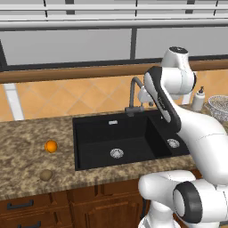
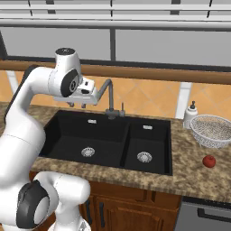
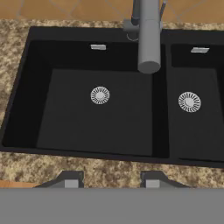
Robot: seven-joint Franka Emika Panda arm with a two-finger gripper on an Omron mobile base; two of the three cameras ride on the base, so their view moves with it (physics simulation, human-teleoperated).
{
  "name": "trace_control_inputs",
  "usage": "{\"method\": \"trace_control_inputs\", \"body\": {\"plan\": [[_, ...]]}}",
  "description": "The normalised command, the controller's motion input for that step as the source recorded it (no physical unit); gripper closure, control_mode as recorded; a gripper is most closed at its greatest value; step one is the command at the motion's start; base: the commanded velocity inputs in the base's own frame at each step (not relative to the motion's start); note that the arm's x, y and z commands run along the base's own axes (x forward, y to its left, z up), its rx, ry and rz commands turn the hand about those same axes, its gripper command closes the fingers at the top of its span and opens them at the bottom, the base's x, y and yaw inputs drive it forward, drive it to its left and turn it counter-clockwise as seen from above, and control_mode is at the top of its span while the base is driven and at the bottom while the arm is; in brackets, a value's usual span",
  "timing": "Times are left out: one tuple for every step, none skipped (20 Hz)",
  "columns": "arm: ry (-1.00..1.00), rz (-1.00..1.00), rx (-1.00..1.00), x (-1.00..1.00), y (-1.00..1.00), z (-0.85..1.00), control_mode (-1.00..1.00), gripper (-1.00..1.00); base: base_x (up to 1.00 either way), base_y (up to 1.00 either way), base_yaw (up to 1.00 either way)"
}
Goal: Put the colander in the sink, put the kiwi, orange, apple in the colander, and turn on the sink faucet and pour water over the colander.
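- In the left base view, the black double sink was seen set in the speckled granite counter, with the dark gooseneck faucet behind it. The orange and the kiwi were lying on the counter to the left of the sink, apart from each other. The colander was partly seen at the right edge, beside the white soap bottle.
- In the right base view, the gripper was held above the left basin, near the faucet spout. The colander was standing on the counter right of the sink, with the red apple just in front of it.
- In the hand view, both steel drains were seen below, and the spout end was over the left basin. The two finger tips were standing apart, with nothing between them.
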Motion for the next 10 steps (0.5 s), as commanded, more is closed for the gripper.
{"method": "trace_control_inputs", "body": {"plan": [[0.00,0.00,0.00,-0.04,0.00,0.00,-1.00,-1.00,0.00,0.00,0.00],[0.00,0.00,-0.02,-0.10,0.00,-0.02,-1.00,-1.00,0.00,0.00,0.00],[-0.07,0.00,0.00,-0.32,-0.12,-0.09,-1.00,-1.00,0.00,0.00,0.00],[-0.12,0.00,0.00,-0.55,-0.30,-0.13,-1.00,-1.00,0.00,0.00,0.00],[-0.21,0.00,0.00,-0.75,-0.39,-0.16,-1.00,-1.00,0.00,0.00,0.00],[-0.19,-0.11,0.02,-0.68,-0.51,-0.24,-1.00,-1.00,0.00,0.00,0.00],[-0.15,-0.16,0.04,-0.69,-0.66,-0.24,-1.00,-1.00,0.00,0.00,0.00],[-0.09,-0.10,0.04,-0.61,-0.78,-0.19,-1.00,-1.00,0.00,0.00,0.00],[-0.02,0.00,0.03,-0.43,-0.98,-0.19,-1.00,-1.00,0.00,0.00,0.00],[-0.01,0.06,0.03,-0.35,-1.00,-0.19,-1.00,-1.00,0.00,0.00,0.00]]}}
